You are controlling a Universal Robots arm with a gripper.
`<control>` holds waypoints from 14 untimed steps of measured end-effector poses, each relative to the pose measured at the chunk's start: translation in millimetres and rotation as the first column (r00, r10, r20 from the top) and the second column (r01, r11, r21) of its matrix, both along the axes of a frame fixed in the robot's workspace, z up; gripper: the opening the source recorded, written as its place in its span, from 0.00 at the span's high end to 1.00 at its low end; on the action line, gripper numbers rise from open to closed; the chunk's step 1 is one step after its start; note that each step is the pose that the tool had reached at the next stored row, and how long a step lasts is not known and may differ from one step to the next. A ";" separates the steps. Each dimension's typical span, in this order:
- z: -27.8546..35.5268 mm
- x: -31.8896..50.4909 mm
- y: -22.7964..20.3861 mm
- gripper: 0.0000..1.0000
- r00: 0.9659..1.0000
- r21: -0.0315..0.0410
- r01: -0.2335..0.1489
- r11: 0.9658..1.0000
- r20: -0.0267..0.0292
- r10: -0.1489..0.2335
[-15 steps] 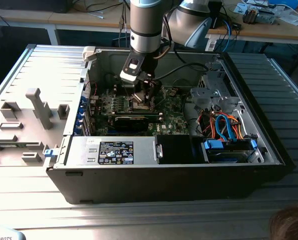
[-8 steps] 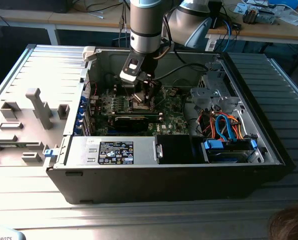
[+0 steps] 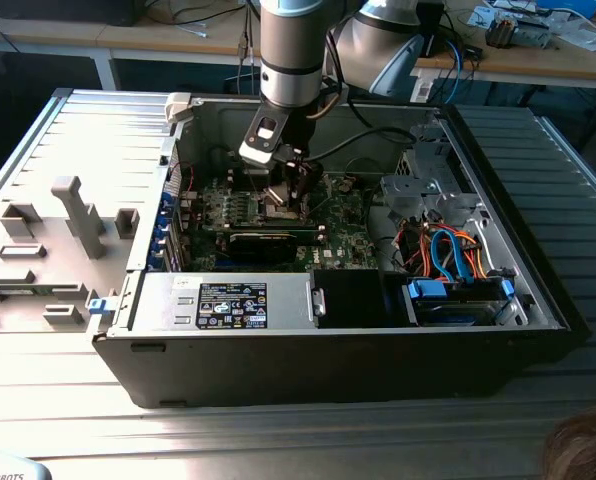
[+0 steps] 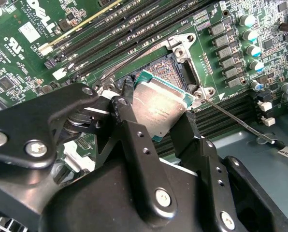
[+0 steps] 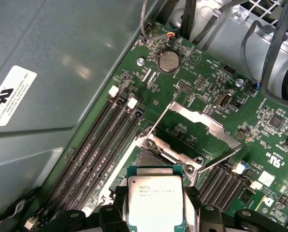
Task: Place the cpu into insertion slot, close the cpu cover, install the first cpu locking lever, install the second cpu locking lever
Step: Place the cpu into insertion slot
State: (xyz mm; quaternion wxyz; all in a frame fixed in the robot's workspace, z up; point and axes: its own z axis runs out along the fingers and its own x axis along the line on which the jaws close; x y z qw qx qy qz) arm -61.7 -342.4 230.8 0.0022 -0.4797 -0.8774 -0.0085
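Inside an open computer case (image 3: 308,375), the gripper (image 4: 157,115) clamps the cpu (image 4: 161,106) by its edges just above the insertion slot (image 4: 177,65); the cpu cover (image 5: 198,114) stands open.

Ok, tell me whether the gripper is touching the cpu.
Touching. In the second wrist view the gripper has its black fingers pressed against opposite edges of the cpu, with no gap visible.
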 end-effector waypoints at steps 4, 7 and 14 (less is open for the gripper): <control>-0.3 0.0 0.0 0.45 1.000 0.000 0.003 1.000 0.000 -0.003; -0.6 0.0 0.0 0.45 1.000 0.000 0.004 1.000 0.000 -0.004; -1.2 0.0 0.0 0.45 1.000 0.000 0.009 1.000 0.000 -0.009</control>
